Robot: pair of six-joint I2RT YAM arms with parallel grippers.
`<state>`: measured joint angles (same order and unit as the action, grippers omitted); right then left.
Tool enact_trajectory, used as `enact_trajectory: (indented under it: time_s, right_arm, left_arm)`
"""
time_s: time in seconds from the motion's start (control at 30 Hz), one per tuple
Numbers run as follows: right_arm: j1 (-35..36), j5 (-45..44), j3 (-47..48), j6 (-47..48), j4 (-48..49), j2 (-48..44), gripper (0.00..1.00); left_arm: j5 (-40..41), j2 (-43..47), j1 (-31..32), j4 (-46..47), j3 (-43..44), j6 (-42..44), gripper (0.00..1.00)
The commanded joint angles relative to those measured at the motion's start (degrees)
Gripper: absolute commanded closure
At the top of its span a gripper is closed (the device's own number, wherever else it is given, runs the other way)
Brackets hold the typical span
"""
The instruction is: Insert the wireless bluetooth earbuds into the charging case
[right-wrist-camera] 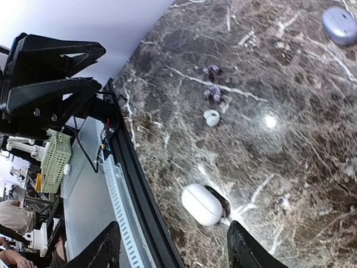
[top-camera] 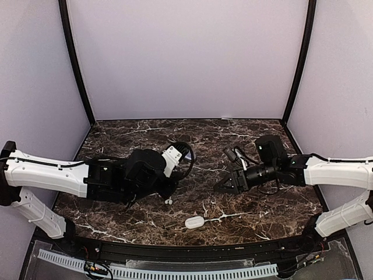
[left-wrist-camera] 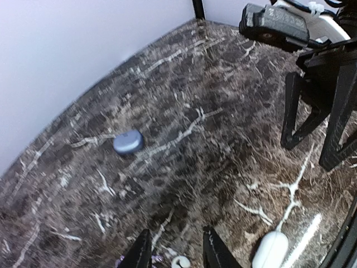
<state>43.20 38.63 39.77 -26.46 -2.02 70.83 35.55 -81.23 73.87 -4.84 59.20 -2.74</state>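
Note:
One white earbud (top-camera: 168,201) lies on the marble table. In the left wrist view this earbud (left-wrist-camera: 179,262) sits at the bottom edge between the fingers of my left gripper (left-wrist-camera: 177,234), which stand apart and do not pinch it. The right wrist view also shows the earbud (right-wrist-camera: 212,118). The lavender charging case (left-wrist-camera: 128,142) rests shut, farther out on the marble. It appears again as the charging case (right-wrist-camera: 339,25) at the top right, and the top view shows only part of it behind my left gripper. My right gripper (top-camera: 226,185) hovers open and empty.
A plain white oval charging case (top-camera: 194,222) lies near the table's front edge, ahead of the right gripper's fingers (right-wrist-camera: 245,251). Two small purple bits (right-wrist-camera: 212,94) lie beside the earbud. A black rail (top-camera: 186,252) borders the front, with walls on the other sides.

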Motion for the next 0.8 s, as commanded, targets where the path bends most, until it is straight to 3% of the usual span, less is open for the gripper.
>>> enact_trajectory:
  time_s: [0.0,0.1,0.23,0.33,0.4,0.57,0.77]
  right_arm:
    - [-0.23,-3.65,-4.15,1.86,-3.71,-0.41,0.38]
    - [0.51,-2.07,-7.51,-0.29,-0.88,-0.79,0.4]
    - [0.65,-0.78,-10.71,-1.96,1.81,-1.17,0.4]
    - [0.66,-1.22,-11.09,-2.71,3.19,-1.21,0.4]
    - [0.65,-1.11,-11.31,-3.28,3.76,-1.58,0.4]
    - [0.5,-1.61,-10.67,-2.67,2.45,-2.29,0.4]
    - [-0.25,-0.88,-10.6,-2.41,2.39,-2.16,0.39]
  left_arm:
    - [-16.32,3.49,-1.41,-2.66,-6.78,-19.11,0.67]
    - [-26.07,3.97,-0.63,-0.95,-11.58,-21.55,0.57]
    - [-34.24,4.55,-0.31,3.23,-15.91,-13.54,0.43]
    - [-33.79,0.77,-0.3,3.86,-14.02,-5.2,0.34]
    - [-32.33,-3.75,-0.3,2.47,-10.91,-2.34,0.34]
    - [-33.28,-13.54,0.01,2.48,-6.65,-0.66,0.33]
    - [-29.72,-17.31,0.14,6.27,-6.35,2.96,0.3]
